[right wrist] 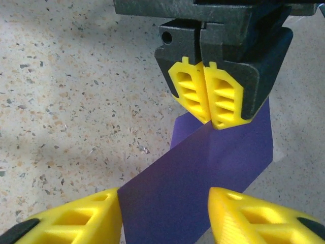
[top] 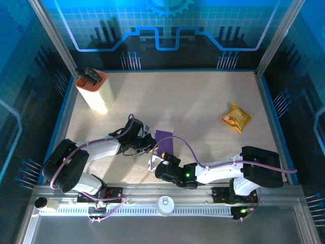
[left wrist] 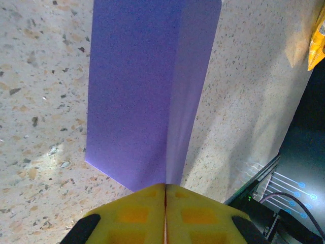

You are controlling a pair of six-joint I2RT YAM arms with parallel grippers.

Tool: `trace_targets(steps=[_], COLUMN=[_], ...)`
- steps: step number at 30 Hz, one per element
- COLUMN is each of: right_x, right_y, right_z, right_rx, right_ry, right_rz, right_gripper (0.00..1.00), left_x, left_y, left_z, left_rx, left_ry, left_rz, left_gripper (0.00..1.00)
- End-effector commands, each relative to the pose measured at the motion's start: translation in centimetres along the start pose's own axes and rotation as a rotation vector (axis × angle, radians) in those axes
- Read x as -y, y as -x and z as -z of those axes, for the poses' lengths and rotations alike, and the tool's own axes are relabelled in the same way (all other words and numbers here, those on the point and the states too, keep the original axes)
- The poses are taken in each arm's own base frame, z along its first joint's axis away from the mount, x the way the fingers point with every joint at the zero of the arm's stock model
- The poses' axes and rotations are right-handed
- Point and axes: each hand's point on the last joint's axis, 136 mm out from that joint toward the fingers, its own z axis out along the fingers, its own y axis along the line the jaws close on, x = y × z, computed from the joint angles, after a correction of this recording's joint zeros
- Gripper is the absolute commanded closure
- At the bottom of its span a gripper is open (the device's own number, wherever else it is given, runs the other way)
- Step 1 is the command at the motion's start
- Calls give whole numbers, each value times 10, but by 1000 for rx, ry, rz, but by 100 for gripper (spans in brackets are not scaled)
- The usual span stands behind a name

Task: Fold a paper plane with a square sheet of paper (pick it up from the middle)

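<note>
Robot lab booth, with circuit-printed walls (top: 203, 20) and aluminium frame (top: 56, 36).

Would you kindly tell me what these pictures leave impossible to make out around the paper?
- Top view: the paper's near end is hidden under the left claw and right claw.
- Left wrist view: the paper's far end is cut off by the top edge, and the packet by the right edge.
- Right wrist view: the bottom edge cuts off the paper's near end.
- Top view: the packet's print is too small to read.
</note>
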Motion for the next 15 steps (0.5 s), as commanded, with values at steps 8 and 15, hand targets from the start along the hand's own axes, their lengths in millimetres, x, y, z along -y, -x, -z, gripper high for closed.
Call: trace_targets(steps=[8,15], right_x=[4,0], right_y=[7,11], right_z=[7,2], right_rx=[51,45], right_ry=[20,26], right_rz=[-92,-112], right_gripper=[70,77], left_x=[12,12], left_y=[-2,-3], left_z=[5,6], left_rx=[-10,-12], left_ry=[-23,-22], left_rz=[-7,-8], left_gripper=[90,91])
